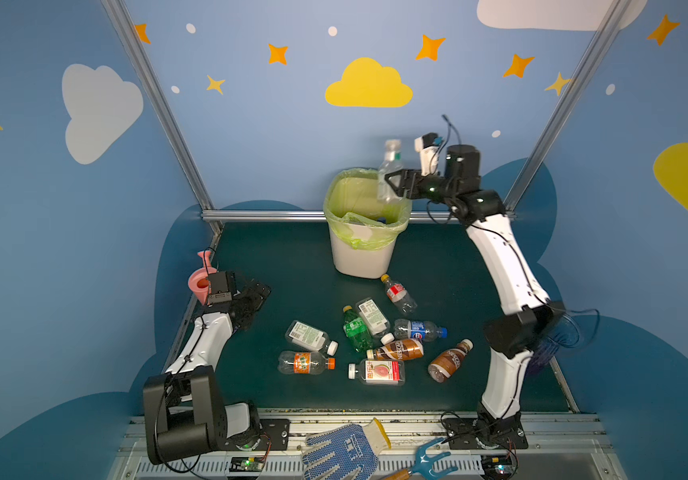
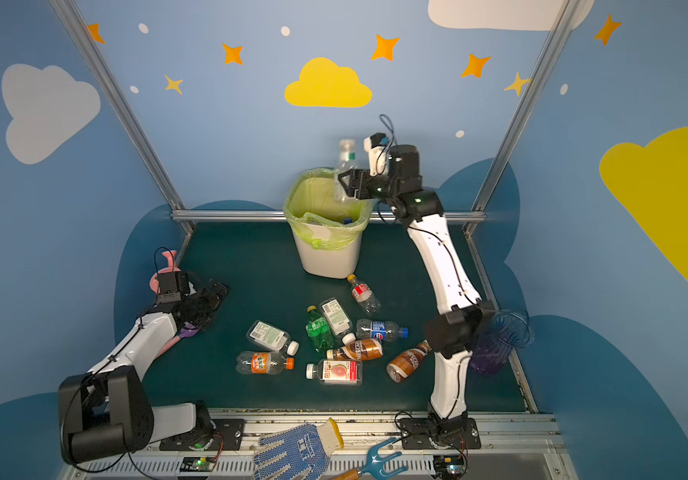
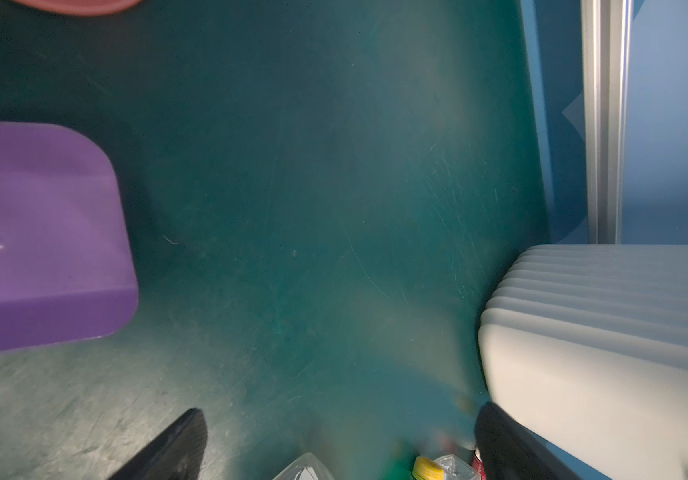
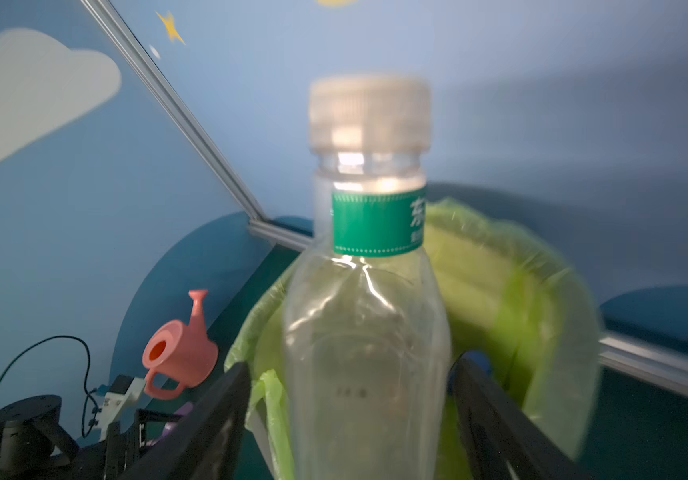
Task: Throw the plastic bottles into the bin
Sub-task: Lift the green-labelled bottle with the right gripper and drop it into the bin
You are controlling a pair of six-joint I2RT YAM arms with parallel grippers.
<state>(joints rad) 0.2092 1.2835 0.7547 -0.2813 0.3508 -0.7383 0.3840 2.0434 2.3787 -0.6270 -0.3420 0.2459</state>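
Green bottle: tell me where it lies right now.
In both top views the green bottle lies on the mat amid the bottle cluster, in front of the bin, beside a clear white-labelled bottle.

Ten bottles, one bin

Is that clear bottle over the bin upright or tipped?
Upright: the clear bottle has its cap on top, above the bin.
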